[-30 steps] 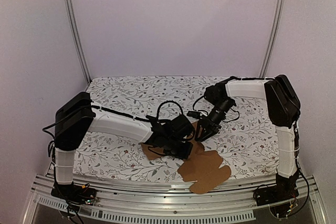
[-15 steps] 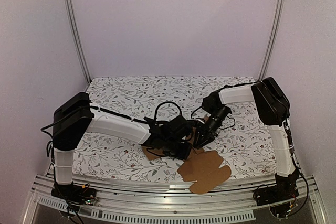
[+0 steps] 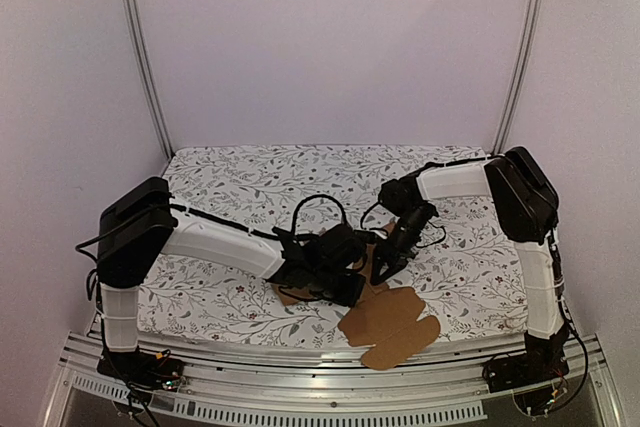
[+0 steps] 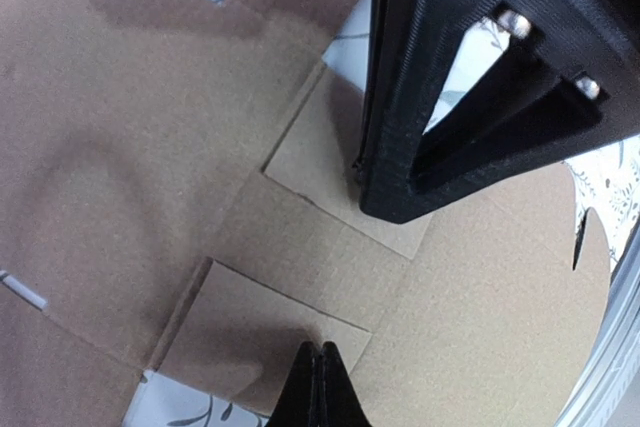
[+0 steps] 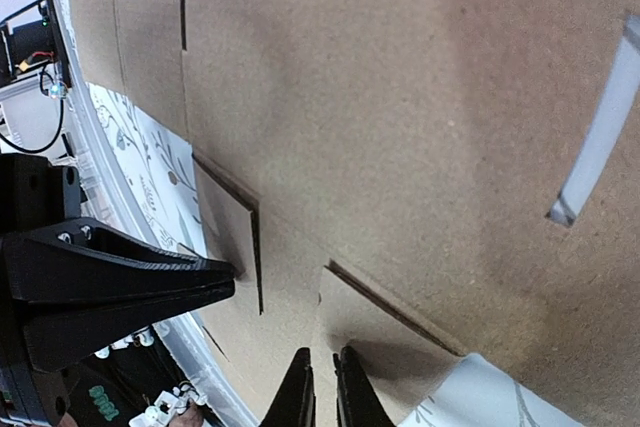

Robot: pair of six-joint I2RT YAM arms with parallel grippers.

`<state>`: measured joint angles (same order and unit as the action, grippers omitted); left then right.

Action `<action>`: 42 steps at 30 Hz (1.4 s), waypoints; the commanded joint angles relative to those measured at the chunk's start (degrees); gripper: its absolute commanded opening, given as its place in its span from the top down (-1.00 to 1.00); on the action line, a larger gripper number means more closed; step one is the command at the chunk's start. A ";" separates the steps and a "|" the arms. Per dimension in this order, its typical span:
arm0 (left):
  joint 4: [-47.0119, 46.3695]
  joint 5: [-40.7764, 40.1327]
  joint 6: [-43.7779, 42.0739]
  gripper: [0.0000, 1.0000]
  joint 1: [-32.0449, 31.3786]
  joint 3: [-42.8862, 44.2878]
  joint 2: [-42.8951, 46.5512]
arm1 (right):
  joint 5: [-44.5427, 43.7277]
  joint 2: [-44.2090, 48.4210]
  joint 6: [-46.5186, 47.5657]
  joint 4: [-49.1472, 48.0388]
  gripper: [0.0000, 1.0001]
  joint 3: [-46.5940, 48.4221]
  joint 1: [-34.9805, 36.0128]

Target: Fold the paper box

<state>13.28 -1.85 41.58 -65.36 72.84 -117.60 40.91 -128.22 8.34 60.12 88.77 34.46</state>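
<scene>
The paper box [image 3: 392, 325] is a flat brown die-cut sheet at the table's front edge, with one rounded flap reaching over the edge. It fills the left wrist view [image 4: 150, 147] and the right wrist view [image 5: 400, 97]. My left gripper [image 3: 347, 287] is shut, and its tips [image 4: 320, 372] press on a small square flap. My right gripper [image 3: 378, 272] stands close beside it, its tips [image 5: 322, 382] closed on the edge of another small flap, which is slightly raised. Each gripper shows in the other's wrist view: the right [image 4: 395, 202] and the left [image 5: 210, 272].
A floral cloth [image 3: 230, 187] covers the table. A metal rail [image 3: 300, 387] runs along the front edge just below the sheet. Loose black cables [image 3: 320, 209] loop behind the left wrist. White walls and upright posts close in the back and sides.
My right arm has moved down, bringing its gripper onto the sheet next to the left gripper. The left gripper and the sheet have hardly moved.
</scene>
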 commanded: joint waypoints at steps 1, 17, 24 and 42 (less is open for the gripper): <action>10.77 -4.13 -1.69 1.00 0.66 -3.75 -2.05 | -21.29 -3.64 -1.06 -4.69 0.88 -3.89 0.53; 9.22 -3.26 -6.16 1.00 1.14 -5.87 -1.01 | -27.04 -5.22 -1.04 -5.70 0.92 -3.81 1.56; 9.37 -3.63 -7.29 1.00 1.12 -3.87 -0.17 | -27.09 -5.59 -1.04 -5.56 0.93 -3.56 1.58; 14.28 -5.26 -9.61 1.00 0.98 2.07 -8.68 | -26.39 -5.64 -1.32 -5.12 0.92 -3.44 1.34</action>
<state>22.20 -4.25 32.71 -65.12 77.89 -118.98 34.15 -126.76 7.70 59.33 88.92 36.60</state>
